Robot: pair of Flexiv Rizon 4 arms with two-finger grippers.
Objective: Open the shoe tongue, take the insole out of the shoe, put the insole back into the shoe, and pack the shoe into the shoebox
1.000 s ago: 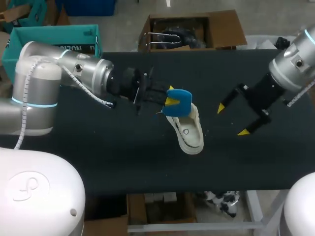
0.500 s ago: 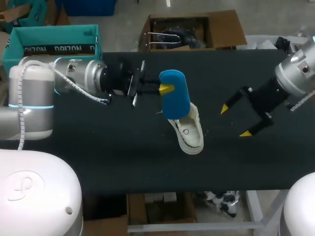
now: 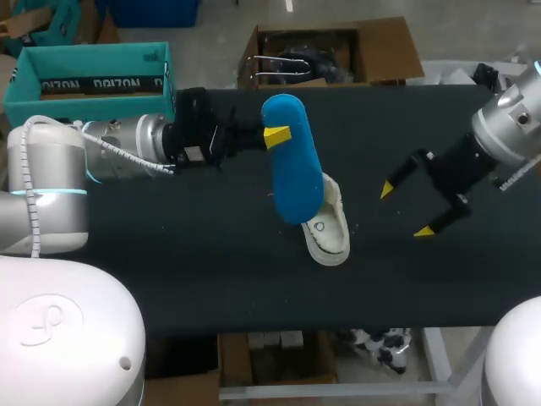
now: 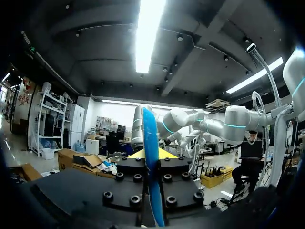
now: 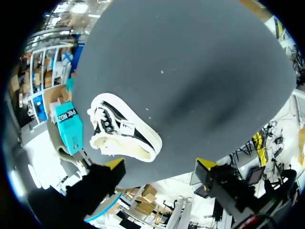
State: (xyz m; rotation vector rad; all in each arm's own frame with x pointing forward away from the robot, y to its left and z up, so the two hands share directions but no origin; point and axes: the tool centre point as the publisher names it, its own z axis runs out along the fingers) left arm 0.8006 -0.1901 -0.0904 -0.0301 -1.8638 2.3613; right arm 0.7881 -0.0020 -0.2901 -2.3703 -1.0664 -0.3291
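A blue insole hangs above the table, held near its upper end by my left gripper, which is shut on it. Its lower end overlaps the white shoe lying on the dark table. In the left wrist view the insole shows edge-on between the yellow tips of my left gripper. My right gripper stands open to the right of the shoe, holding nothing. The right wrist view shows the shoe ahead of my right gripper. The teal shoebox sits at the back left.
The dark table has bare room in front of the shoe and to its left. Ahead of the right gripper, the shoebox appears beyond the shoe.
My left gripper has drawn back to the left and risen, turning the blue insole above the shoe until its full length shows. The right gripper shifted slightly right, still open.
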